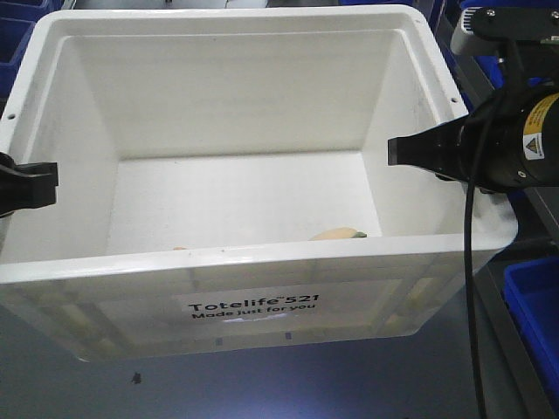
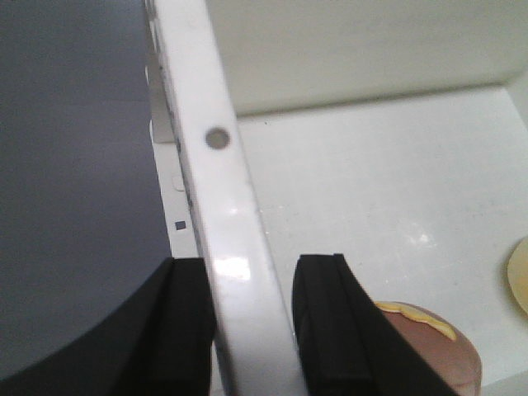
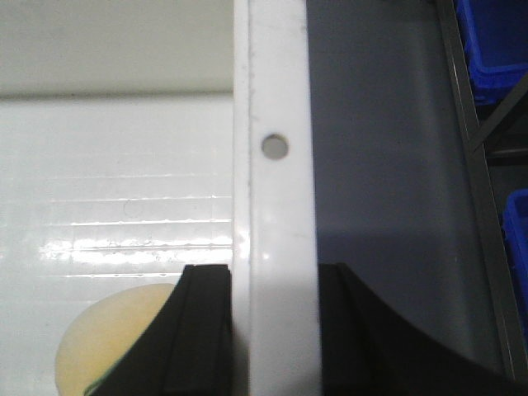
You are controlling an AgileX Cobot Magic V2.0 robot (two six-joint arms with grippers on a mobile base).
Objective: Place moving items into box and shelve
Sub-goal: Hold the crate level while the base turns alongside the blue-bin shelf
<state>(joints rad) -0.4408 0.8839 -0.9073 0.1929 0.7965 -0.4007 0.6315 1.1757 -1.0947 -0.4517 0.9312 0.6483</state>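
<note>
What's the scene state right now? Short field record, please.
box: white crate, open top, label side facing the front camera
contents: yellow lump and pink lump on the floor, by the front wall
left hand: a finger on each side of the left rim, looks clamped
right hand: same on the right rim
nearby: blue bins on the right

The left gripper (image 2: 252, 326) straddles the left rim of the box (image 1: 262, 288), one finger inside the wall and one outside, both pressed to it. Just beside its inner finger, the left item (image 2: 429, 351) lies on the box floor. The right gripper (image 3: 272, 330) straddles the right rim likewise, with the right item (image 3: 107, 346) just beside its inner finger. Bins (image 3: 495, 41) stand beyond its outer finger, apart from the box.
</note>
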